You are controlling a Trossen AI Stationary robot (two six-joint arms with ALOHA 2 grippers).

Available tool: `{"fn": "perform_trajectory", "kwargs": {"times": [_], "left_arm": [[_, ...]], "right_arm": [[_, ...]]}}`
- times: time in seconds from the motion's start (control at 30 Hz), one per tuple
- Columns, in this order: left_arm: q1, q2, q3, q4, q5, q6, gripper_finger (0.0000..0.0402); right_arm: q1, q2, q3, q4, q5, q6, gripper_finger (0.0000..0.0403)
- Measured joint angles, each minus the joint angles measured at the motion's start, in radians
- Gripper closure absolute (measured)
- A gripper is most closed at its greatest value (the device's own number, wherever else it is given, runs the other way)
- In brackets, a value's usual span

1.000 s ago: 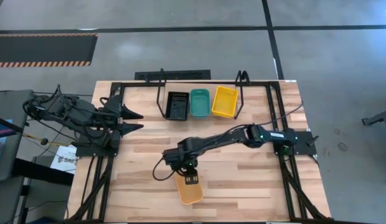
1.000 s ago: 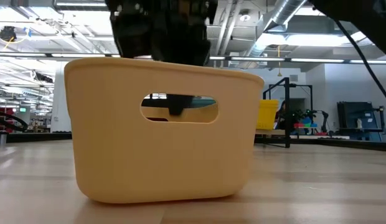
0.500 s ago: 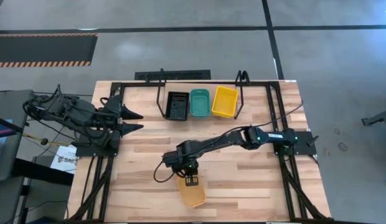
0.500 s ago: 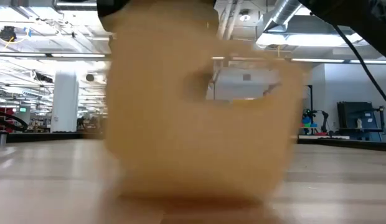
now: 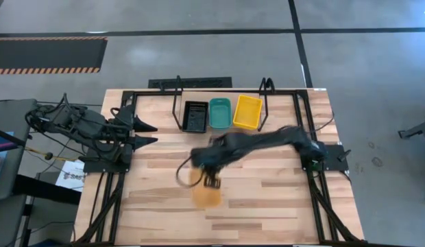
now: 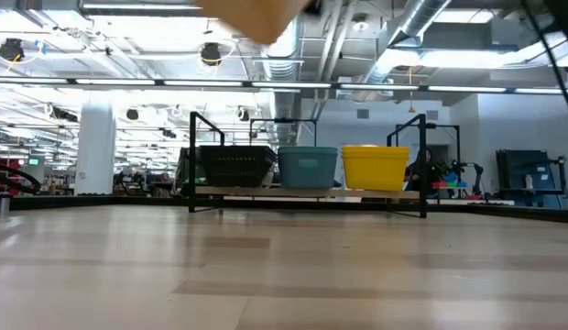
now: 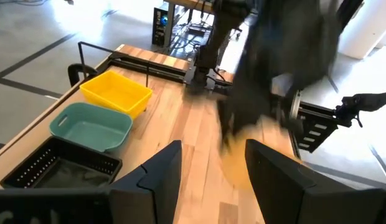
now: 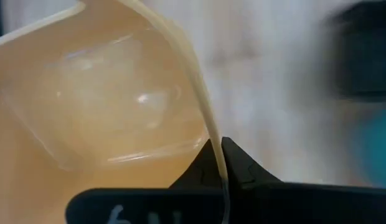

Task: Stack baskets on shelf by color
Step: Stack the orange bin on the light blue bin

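Basket [image 5: 206, 195], orange, glossy, airborne

Big industrial lab or workshop hall: grey concrete floor [image 5: 199, 55], hazard-striped mat [image 5: 48, 53], exposed ceiling ducts [image 6: 431, 27], wooden bench [image 6: 284, 275].

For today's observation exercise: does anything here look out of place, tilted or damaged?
Nothing looks damaged or spilled. The black basket, teal basket and yellow basket sit upright in a row on the shelf. Only the orange basket is off the table, pinched by its wall in the right tool.
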Motion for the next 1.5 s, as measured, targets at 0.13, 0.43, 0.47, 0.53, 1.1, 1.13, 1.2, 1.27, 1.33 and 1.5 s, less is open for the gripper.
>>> {"fn": "perform_trajectory", "kwargs": {"times": [0.13, 0.43, 0.47, 0.53, 1.1, 1.13, 1.2, 1.27, 1.33, 1.5], "left_arm": [[0.000, 0.000, 0.000, 0.000, 0.001, 0.000, 0.0237], [0.000, 0.000, 0.000, 0.001, -0.018, 0.000, 0.0237], [0.000, 0.000, 0.000, 0.001, -0.027, 0.000, 0.0237], [0.000, 0.000, 0.000, 0.001, -0.045, 0.001, 0.0237], [0.000, 0.012, 0.000, 0.001, -0.237, -0.082, 0.0237], [0.000, 0.014, 0.000, 0.003, -0.239, -0.091, 0.0237], [0.000, 0.017, 0.000, 0.002, -0.244, -0.102, 0.0237], [0.000, 0.020, 0.000, 0.002, -0.250, -0.117, 0.0237], [0.000, 0.023, 0.000, 0.001, -0.263, -0.126, 0.0237], [0.000, 0.032, 0.000, 0.000, -0.265, -0.132, 0.0237]], "right_arm": [[-0.046, -0.201, -0.001, -0.037, 0.209, 0.022, 0.0401], [-0.302, -0.465, -0.001, 0.003, 0.184, -0.243, 0.0402], [-0.349, -0.475, -0.001, 0.004, 0.148, -0.276, 0.0402], [-0.448, -0.480, -0.001, 0.003, 0.065, -0.345, 0.0402], [-0.818, -0.096, -0.004, 0.008, -0.504, -0.848, 0.0402], [-0.818, -0.075, -0.004, 0.008, -0.501, -0.862, 0.0402], [-0.816, -0.033, -0.004, 0.000, -0.499, -0.884, 0.0402], [-0.813, -0.002, -0.004, 0.003, -0.499, -0.894, 0.0402], [-0.810, 0.024, -0.003, 0.009, -0.495, -0.895, 0.0402], [-0.802, 0.056, -0.004, 0.024, -0.456, -0.887, 0.0402]]}}
